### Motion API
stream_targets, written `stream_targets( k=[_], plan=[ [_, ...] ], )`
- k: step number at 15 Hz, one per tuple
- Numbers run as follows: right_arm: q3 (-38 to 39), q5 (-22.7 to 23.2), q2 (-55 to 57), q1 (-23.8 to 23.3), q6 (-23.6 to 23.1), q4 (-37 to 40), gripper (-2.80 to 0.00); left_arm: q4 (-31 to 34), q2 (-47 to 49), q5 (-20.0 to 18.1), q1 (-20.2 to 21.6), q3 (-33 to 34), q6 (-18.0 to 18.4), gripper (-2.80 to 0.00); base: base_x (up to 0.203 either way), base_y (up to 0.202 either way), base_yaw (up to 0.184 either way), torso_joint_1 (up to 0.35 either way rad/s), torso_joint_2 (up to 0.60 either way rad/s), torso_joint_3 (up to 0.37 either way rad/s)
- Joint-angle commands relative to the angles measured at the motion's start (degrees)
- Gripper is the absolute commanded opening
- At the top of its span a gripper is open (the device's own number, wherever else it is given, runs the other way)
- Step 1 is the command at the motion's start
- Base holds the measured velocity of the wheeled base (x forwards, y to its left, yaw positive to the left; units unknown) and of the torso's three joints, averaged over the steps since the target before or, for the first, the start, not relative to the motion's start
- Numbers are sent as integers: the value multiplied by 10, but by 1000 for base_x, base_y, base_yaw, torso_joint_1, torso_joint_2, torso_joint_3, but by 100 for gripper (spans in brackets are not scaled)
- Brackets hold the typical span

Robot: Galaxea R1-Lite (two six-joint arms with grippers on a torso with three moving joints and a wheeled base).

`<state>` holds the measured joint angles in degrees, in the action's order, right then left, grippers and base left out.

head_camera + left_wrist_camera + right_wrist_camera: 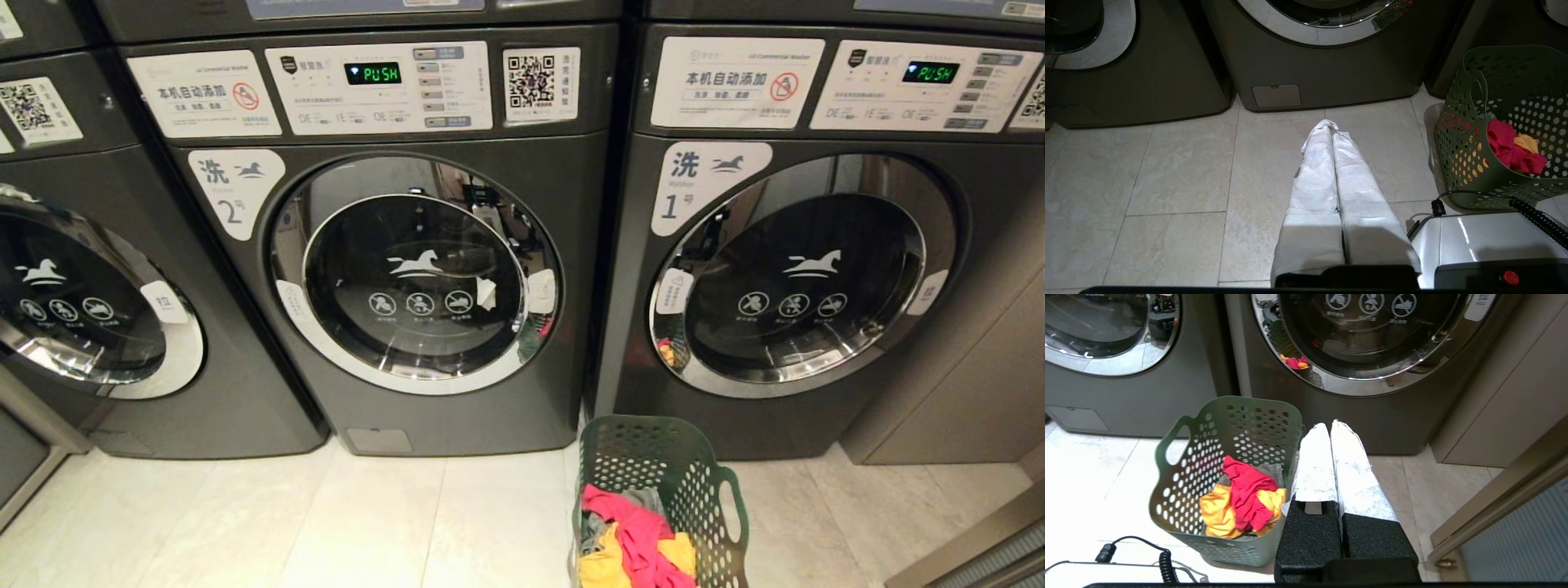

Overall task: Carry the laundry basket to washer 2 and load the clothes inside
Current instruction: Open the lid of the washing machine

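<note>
The basket (pixel 661 498) stands on the floor (pixel 326 523) before the gap between washer 2 (pixel 392 245) and washer 1 (pixel 800 245), just beside their bases and a little nearer washer 1, with red, yellow and grey clothes (pixel 633 543) heaped inside. Washer 2's door (pixel 416 286) is closed, as are those of its neighbours. Neither arm shows in the head view. In the wrist views the left gripper (pixel 1331 128) hangs low over the bare floor in front of washer 2, and the right gripper (pixel 1329 428) hangs just beside the basket's rim on the washer 1 side; each has its white-wrapped fingers (pixel 1314 163) pressed together, clenched on nothing. Judging by this, the carrying looks not yet begun, since neither gripper holds the basket and it sits nearer washer 1, and loading is not yet begun. The next move likely calls for a shift right, towards the basket; loading later calls for opening washer 2's door, which means getting a gripper up to the pull tab at the door's edge; only then can the fingers spread, dip into the basket and lift a garment. The basket stands off to one side of the door, so clothes would have to travel across to reach the drum.
</note>
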<state>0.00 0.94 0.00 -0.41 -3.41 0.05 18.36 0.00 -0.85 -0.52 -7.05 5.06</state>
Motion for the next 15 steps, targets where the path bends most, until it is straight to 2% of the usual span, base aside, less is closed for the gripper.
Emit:
stream_targets(
  k=[1, 15],
  plan=[
    [0, 0, 1, 0, 0, 0, -280, 1, 0, 0, 0, 0, 0, -280, 0, -194, -5, 4, 5, 5],
    [0, -1, 0, 0, 1, 1, -280, 1, 0, 1, 0, 0, -1, -280, 0, -195, 1, 3, 3, 1]
  ],
)
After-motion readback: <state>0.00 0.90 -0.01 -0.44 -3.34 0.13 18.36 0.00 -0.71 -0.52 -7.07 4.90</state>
